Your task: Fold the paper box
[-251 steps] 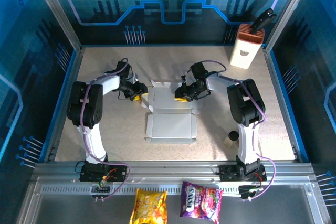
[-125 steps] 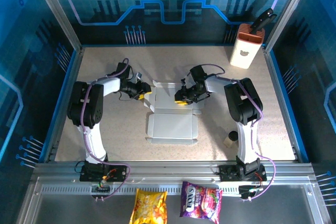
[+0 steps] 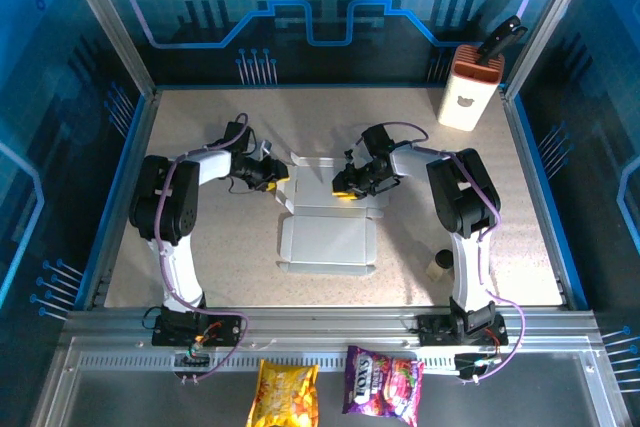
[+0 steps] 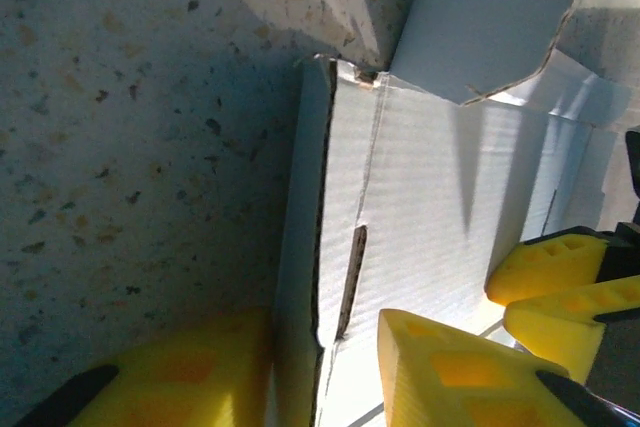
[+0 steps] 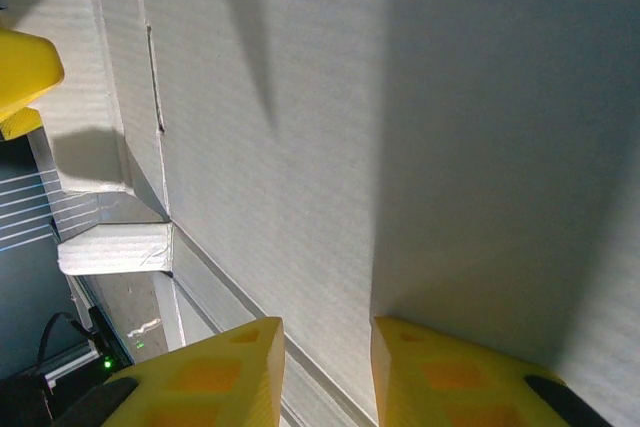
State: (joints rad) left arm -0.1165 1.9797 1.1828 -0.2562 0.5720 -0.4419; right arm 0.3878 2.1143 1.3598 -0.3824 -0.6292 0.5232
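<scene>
The paper box (image 3: 325, 215) lies as a pale creased cutout in the middle of the table, its front panel flat and its rear part between the two arms. My left gripper (image 3: 276, 178) is at the box's left rear edge. In the left wrist view its jaws (image 4: 325, 379) stand open astride a raised side wall of the box (image 4: 300, 277), the left finger close against it and the right finger apart. My right gripper (image 3: 350, 186) is over the rear panel, and its jaws (image 5: 328, 379) stand a little open over the flat cardboard (image 5: 300, 127), holding nothing.
A tall white-and-orange container (image 3: 468, 93) with a bear mark stands at the back right. A small pale object (image 3: 441, 264) sits by the right arm's base. Two snack bags (image 3: 284, 393) lie below the table's front rail. Blue walls close in the table.
My left gripper has slid right onto the box's left side wall, and its jaws have narrowed. The right gripper has barely moved.
</scene>
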